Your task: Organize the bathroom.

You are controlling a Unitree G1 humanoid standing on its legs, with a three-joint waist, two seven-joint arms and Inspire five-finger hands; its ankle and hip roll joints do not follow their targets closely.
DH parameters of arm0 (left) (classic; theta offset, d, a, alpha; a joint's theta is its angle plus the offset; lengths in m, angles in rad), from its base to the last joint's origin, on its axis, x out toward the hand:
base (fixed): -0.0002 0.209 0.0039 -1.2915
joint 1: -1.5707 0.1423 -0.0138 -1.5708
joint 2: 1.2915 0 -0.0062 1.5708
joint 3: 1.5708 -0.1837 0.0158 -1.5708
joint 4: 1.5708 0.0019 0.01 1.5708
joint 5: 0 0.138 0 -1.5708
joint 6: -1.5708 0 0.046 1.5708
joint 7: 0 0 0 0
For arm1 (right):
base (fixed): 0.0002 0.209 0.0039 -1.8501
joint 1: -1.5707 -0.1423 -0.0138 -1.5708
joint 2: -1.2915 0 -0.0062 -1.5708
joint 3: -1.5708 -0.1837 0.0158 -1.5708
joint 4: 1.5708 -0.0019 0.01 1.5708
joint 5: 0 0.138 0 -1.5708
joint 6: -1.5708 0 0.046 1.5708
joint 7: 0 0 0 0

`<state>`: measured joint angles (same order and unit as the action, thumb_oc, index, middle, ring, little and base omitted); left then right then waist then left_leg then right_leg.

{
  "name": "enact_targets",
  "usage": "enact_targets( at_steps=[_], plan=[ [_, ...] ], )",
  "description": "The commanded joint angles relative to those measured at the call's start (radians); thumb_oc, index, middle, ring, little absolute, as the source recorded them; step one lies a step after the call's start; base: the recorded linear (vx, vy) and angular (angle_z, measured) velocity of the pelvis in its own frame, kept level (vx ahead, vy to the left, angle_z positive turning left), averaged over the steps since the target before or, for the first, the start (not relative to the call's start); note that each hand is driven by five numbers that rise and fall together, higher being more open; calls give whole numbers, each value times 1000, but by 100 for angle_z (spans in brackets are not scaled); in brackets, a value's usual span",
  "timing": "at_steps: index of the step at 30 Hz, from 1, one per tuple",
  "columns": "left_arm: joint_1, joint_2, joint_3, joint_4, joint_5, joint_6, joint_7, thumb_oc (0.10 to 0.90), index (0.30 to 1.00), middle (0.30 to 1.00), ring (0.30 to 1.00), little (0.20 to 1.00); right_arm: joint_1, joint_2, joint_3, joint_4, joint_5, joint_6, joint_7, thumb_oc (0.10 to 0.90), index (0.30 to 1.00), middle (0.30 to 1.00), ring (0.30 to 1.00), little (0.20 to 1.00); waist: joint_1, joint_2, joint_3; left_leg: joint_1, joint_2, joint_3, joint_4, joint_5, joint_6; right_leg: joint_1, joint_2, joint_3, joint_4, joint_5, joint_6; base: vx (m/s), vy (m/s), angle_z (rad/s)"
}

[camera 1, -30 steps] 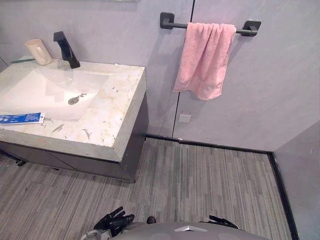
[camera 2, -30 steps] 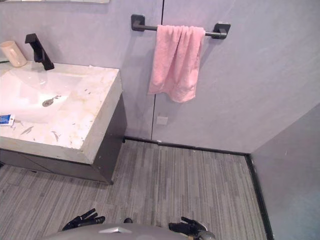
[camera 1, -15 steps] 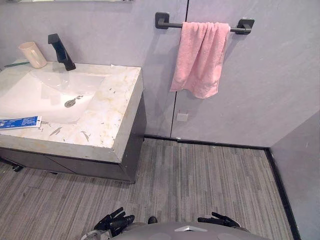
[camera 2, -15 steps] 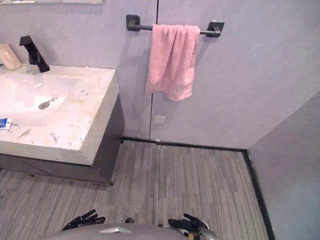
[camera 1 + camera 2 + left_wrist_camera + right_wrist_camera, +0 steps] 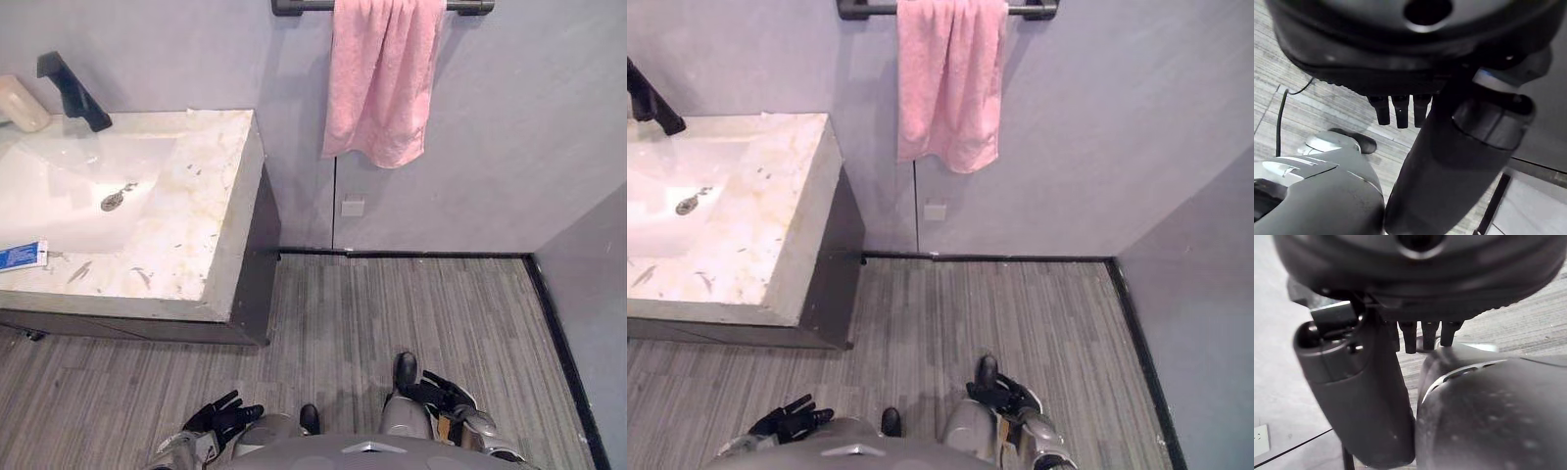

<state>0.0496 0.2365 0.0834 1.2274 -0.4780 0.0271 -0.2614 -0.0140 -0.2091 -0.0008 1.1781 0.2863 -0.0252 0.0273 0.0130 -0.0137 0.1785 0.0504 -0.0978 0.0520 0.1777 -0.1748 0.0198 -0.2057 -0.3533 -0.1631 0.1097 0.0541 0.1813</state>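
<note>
Pink towel (image 5: 377,83) on rail (image 5: 294,7) — hands low

Pink towel (image 5: 380,83), black faucet (image 5: 71,91), white marbled counter (image 5: 191,220), grey striped floor (image 5: 392,304), blue tube (image 5: 22,256)

a pink towel (image 5: 380,78) hangs bunched over a dark rail (image 5: 302,7), on the wall right of the sink (image 5: 59,191).
</note>
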Motion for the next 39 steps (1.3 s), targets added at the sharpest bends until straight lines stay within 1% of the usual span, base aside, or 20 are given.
enact_targets(
  at_steps=[1, 2, 4, 6, 9, 11, 12, 13, 14, 15, 16, 17, 19, 21, 22, 24, 28, 33, 36, 39],
  plan=[
    [112, 6, -11, 2, 46, 42, -17, 800, 900, 900, 900, 900, 111, 10, 42, 48, -73, 51, 17, 800, 900, 900, 900, 900, 10, -1, -16, 27, 96, 52, 136, -138, -53, 22, 3, -41, 54, 75, 44, 358, -297, 0],
    [124, 6, -3, 0, 43, 41, -18, 800, 900, 900, 900, 900, 109, 5, 46, 47, -93, 47, 18, 800, 900, 900, 900, 900, 14, 2, -24, 40, 128, 61, 129, -113, -63, 26, 19, -70, 76, 41, 39, 332, -286, -23],
    [132, 5, 3, -1, 34, 43, -13, 800, 900, 900, 900, 900, 107, 3, 53, 50, -107, 49, 6, 800, 900, 900, 900, 900, 18, 5, -32, 53, 150, 61, 115, -84, -71, 30, 34, -92, 87, 20, 30, 278, -257, -16],
    [137, 9, 4, -11, 55, 52, -25, 800, 900, 900, 900, 900, 99, -10, 59, 49, -91, 35, -8, 800, 900, 900, 900, 900, 25, 13, -50, 61, 184, 30, 95, -1, -94, 38, 77, -106, 91, -15, -1, 275, -292, 1],
    [140, 7, -6, -12, 63, 38, -37, 800, 900, 900, 900, 900, 91, -21, 62, 42, -81, 28, -16, 800, 900, 900, 900, 900, 25, 22, -67, 64, 210, 9, 98, 80, -118, 47, 116, -116, 83, -40, -33, 148, -195, 10],
    [134, 11, -16, -22, 95, 8, -63, 800, 900, 900, 900, 900, 86, -35, 62, 35, -73, 21, -19, 800, 900, 900, 900, 900, 22, 22, -83, 47, 250, 36, 163, 185, -143, 74, 155, -147, 53, -64, -77, 132, -247, 14],
    [134, 11, -18, -23, 99, 4, -68, 800, 900, 900, 900, 900, 86, -37, 63, 34, -71, 20, -19, 800, 900, 900, 900, 900, 21, 22, -84, 43, 255, 39, 171, 191, -145, 78, 159, -151, 49, -65, -81, 98, -252, 20],
    [125, 16, -28, -49, 105, 1, -79, 800, 900, 900, 900, 900, 89, -45, 61, 27, -57, 16, -21, 800, 900, 900, 900, 900, 20, 14, -83, -9, 285, 82, 241, 228, -145, 105, 171, -170, 27, -78, -106, 137, -252, 21],
    [116, 23, -38, -73, 127, -1, -79, 800, 900, 900, 900, 900, 94, -51, 59, 24, -43, 13, -26, 800, 900, 900, 900, 900, 20, 13, -79, -42, 314, 127, 295, 202, -148, 132, 181, -183, 19, -99, -113, 151, -273, 36],
    [108, 28, -46, -89, 144, -4, -83, 800, 900, 900, 900, 900, 93, -57, 58, 19, -33, 15, -31, 800, 900, 900, 900, 900, 23, 13, -73, -67, 321, 146, 304, 186, -144, 148, 187, -191, 14, -107, -119, 88, -178, 35],
    [98, 34, -60, -112, 142, -4, -84, 800, 900, 900, 900, 900, 87, -65, 59, 10, -15, 23, -42, 800, 900, 900, 900, 900, 28, 6, -64, -107, 294, 156, 284, 177, -121, 159, 182, -198, 3, -102, -126, 22, -92, 47],
    [95, 35, -68, -121, 145, -13, -83, 800, 900, 900, 900, 900, 83, -68, 60, 6, -5, 28, -48, 800, 900, 900, 900, 900, 33, 6, -59, -117, 272, 155, 265, 158, -112, 165, 182, -195, 1, -103, -121, 13, -46, 34],
    [86, 32, -97, -152, 120, -28, -69, 800, 900, 900, 900, 900, 64, -82, 63, 4, 17, 28, -52, 800, 900, 900, 900, 900, 51, 22, -39, -167, 196, 145, 146, 154, -105, 198, 212, -163, -31, -107, -107, 61, 12, 13],
    [82, 28, -101, -170, 99, -35, -56, 800, 900, 900, 900, 900, 54, -92, 59, 5, 13, 21, -47, 800, 900, 900, 900, 900, 62, 31, -37, -199, 167, 123, 51, 167, -106, 204, 228, -139, -56, -105, -98, 56, 25, -16],
    [82, 25, -99, -170, 101, -53, -53, 800, 900, 900, 900, 900, 52, -95, 59, 8, 23, 9, -42, 800, 900, 900, 900, 900, 65, 34, -29, -227, 158, 101, 53, 184, -104, 205, 239, -113, -53, -112, -100, 61, 11, -44],
    [76, 28, -95, -185, 87, -42, -22, 800, 900, 900, 900, 900, 64, -84, 56, 4, 19, 6, -40, 800, 900, 900, 900, 900, 55, 38, -41, -163, 160, 107, -42, 169, -103, 216, 238, -120, -71, -107, -90, 100, 28, -67],
    [76, 38, -88, -182, 79, -61, -19, 800, 900, 900, 900, 900, 95, -72, 50, 22, 0, -12, -27, 800, 900, 900, 900, 900, 39, 60, -48, -112, 155, 80, -111, 179, -110, 220, 237, -107, -65, -110, -85, 111, 54, -28],
    [90, 42, -68, -198, 90, -113, -9, 800, 900, 900, 900, 900, 108, -72, 44, 21, 11, -10, -23, 800, 900, 900, 900, 900, 40, 78, -40, -111, 148, 71, -109, 178, -117, 219, 229, -103, -63, -112, -84, 58, 52, 1],
    [92, 67, -43, -265, 105, -157, 15, 800, 900, 900, 900, 900, 125, -79, 39, -13, 41, -11, -24, 800, 900, 900, 900, 900, 42, 83, -35, -125, 146, 70, -100, 180, -118, 221, 224, -100, -67, -112, -84, 54, 39, 4],
    [92, 129, -53, -388, 225, -181, 62, 800, 900, 900, 900, 900, 135, -100, 26, -74, 83, -22, -27, 800, 900, 900, 900, 900, 42, 91, -33, -146, 150, 72, -96, 191, -120, 207, 224, -96, -68, -109, -83, 10, 6, 1]
  ],
)
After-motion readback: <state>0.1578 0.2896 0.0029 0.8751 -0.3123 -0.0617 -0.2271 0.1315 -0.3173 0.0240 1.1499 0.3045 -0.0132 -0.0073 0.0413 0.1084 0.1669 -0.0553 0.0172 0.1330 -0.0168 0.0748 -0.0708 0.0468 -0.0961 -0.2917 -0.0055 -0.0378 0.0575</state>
